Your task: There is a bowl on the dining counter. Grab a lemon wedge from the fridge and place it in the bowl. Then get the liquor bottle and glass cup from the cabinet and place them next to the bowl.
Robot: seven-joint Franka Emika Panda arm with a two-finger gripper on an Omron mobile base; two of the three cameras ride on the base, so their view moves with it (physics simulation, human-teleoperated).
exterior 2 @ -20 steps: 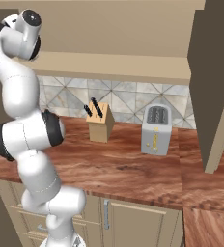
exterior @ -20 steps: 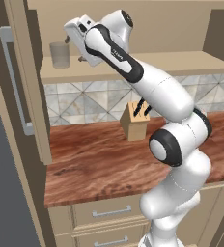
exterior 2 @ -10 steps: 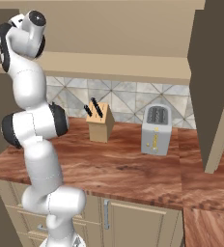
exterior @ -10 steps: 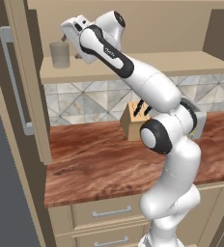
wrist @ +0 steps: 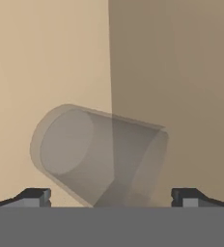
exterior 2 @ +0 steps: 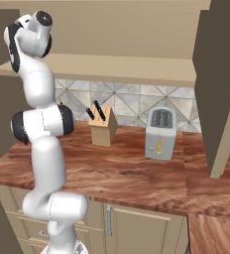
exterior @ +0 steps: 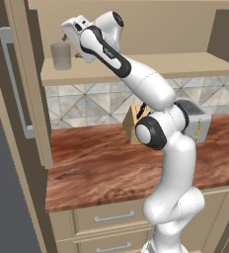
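Reaching up to the beige shelf (exterior: pixel 151 64) of the tan flat-panelled wall cabinet (exterior: pixel 136 20), I am bringing my hand (wrist: pixel 111 197) toward the short translucent grey cylindrical glass cup (exterior: pixel 61 55). My fingers are spread wide, one tip at 8 o'clock and the other at 4 o'clock in the hand view, with the glass lying between them but not yet touched, so I am holding nothing. I judge I am keeping them wide so that they can pass either side of its round wall. The glass is standing upright on the shelf near the cabinet's left side; it is looking tilted to me merely because my wrist is rolled. It is plain, handleless, smoky and see-through.
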